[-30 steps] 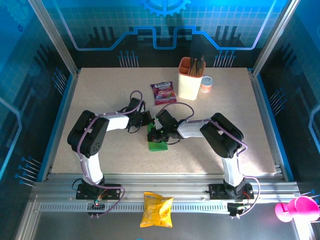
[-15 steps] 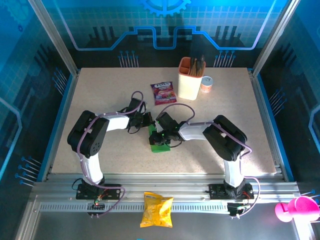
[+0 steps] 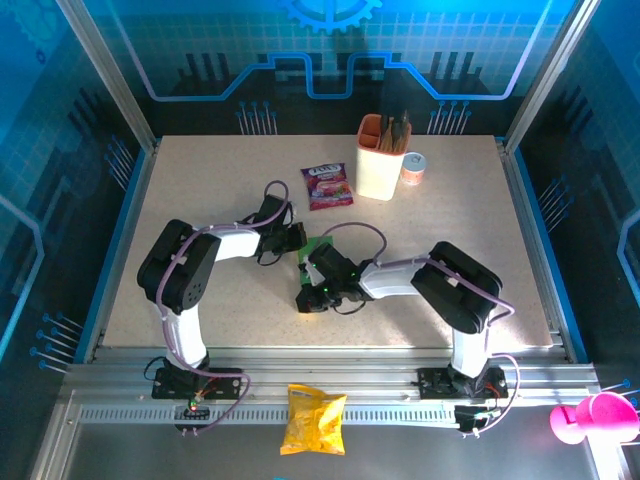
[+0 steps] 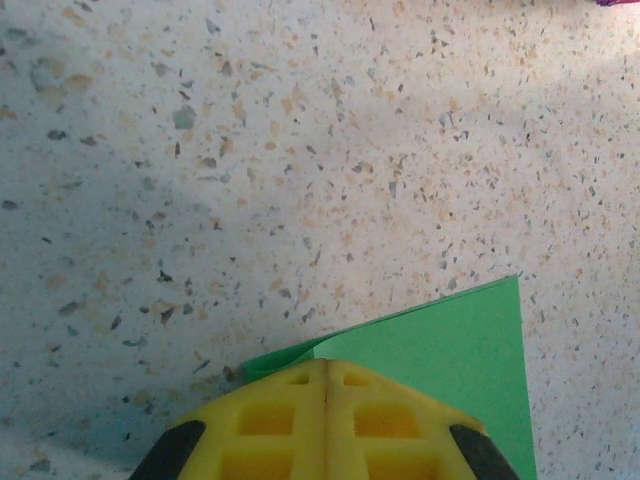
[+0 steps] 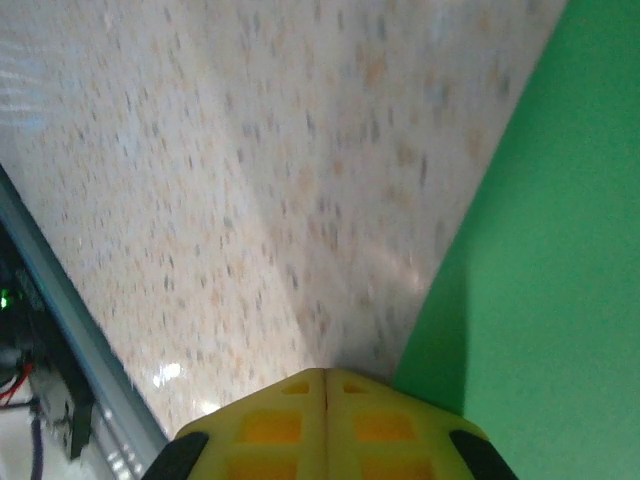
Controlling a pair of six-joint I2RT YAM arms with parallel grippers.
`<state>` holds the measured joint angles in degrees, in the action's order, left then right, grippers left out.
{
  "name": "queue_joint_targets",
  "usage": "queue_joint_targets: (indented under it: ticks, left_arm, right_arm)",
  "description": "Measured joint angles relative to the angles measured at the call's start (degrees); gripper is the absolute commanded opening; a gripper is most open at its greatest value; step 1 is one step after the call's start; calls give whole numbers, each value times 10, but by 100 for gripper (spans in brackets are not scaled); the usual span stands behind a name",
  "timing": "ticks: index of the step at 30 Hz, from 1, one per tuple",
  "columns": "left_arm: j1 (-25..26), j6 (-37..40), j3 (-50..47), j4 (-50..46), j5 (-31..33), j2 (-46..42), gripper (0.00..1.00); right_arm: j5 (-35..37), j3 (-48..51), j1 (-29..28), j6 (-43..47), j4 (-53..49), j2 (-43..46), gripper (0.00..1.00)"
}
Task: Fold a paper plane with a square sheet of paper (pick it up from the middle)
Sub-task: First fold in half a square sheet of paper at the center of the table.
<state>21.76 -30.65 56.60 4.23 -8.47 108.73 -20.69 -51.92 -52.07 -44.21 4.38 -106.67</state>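
Here the square sheet of paper [image 4: 440, 360] lies flat on the speckled surface [image 4: 250, 150] in the lower right of the left wrist view. One sharp corner points to the upper right, and its upper edge slopes down to the lower left, where a doubled layer shows. The left pincer [image 4: 325, 375] is closed, pads together, with its tip at that doubled edge; I cannot tell whether any paper is caught between the pads.

In the right wrist view the sheet [image 5: 540, 250] fills the right side, its edge running from upper right down to bottom centre. The right pincer [image 5: 325, 385] is closed too, with its tip just beside that edge.

From above, a small green patch [image 3: 319, 246] shows mid-frame between the two wrists. A purple sachet [image 3: 327, 186] lies above it.
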Motion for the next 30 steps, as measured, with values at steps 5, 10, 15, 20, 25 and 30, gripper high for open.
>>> queue_joint_targets:
  ticks: [5, 10, 15, 20, 25, 30]
  left_arm:
    - [0, 0, 1, 2, 1, 0, 0]
    - [0, 0, 0, -9, 0, -7, 0]
    - [3, -7, -19, -40, -9, -56, 0]
    - [14, -20, -45, -43, -25, -136, 0]
    - [22, -46, -87, -35, -45, -180, 0]
    - [33, -76, -132, -22, -62, -184, 0]
  right_arm:
    - [-13, 56, -3, -10, -14, 50, 0]
    - [-17, 90, 23, -20, -47, 130, 0]
    - [0, 81, 68, -23, -58, 200, 0]
    - [7, 42, 72, -24, -59, 181, 0]
    - [1, 5, 68, -38, -34, 108, 0]
    - [-9, -3, 59, -58, 0, 45, 0]
